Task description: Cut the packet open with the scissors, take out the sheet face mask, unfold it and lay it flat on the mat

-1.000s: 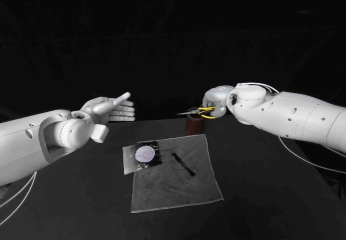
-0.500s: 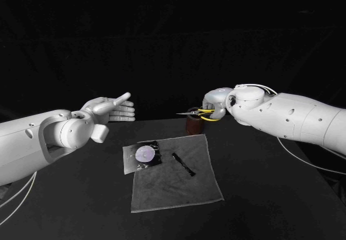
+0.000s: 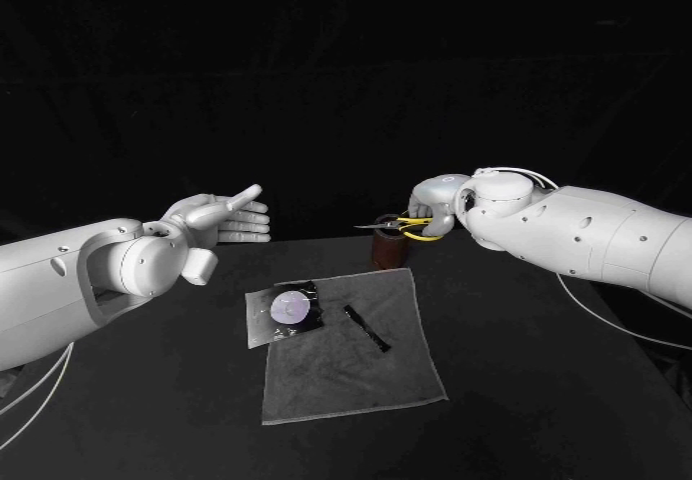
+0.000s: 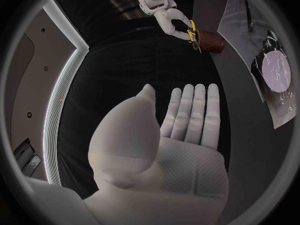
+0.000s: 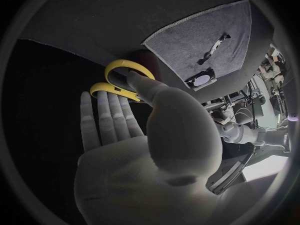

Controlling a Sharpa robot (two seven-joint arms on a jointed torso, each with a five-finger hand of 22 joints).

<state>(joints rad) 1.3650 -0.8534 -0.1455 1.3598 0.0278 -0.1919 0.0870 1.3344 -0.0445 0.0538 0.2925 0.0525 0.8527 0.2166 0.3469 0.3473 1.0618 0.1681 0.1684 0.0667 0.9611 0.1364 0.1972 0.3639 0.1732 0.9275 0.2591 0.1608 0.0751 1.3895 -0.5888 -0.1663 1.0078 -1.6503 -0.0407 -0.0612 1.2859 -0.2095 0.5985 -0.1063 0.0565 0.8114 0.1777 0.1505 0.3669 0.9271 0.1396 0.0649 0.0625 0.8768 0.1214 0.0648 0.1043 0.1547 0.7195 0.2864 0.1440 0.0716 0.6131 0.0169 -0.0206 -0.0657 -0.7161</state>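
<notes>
Packet (image 3: 289,308) is seen at the far left corner of the mat (image 3: 353,370), partly over its edge and apparently cut, w/ a thin black strip of it lying just beside it on the cloth. Scissors (image 3: 408,225) are held by the right hand (image 3: 437,200) just above a brown holder (image 3: 389,252), well apart from the packet, blades pointed toward the robot's left. The left hand (image 3: 219,220) is raised over the table w/ fingers straight and nothing in it. The step in hand is judged to be putting back the scissors, i.e. cutting is already done. Next, the scissors prob. have to be lowered into the brown holder and let go by the right hand. The grip is shown best in the right wrist view, where the thumb is laid against the yellow loops; in the head view that contact is masked by the hand itself. The bare left palm is confirmed in the left wrist view, and the blades vs. the holder are made out both there and in the head view.
</notes>
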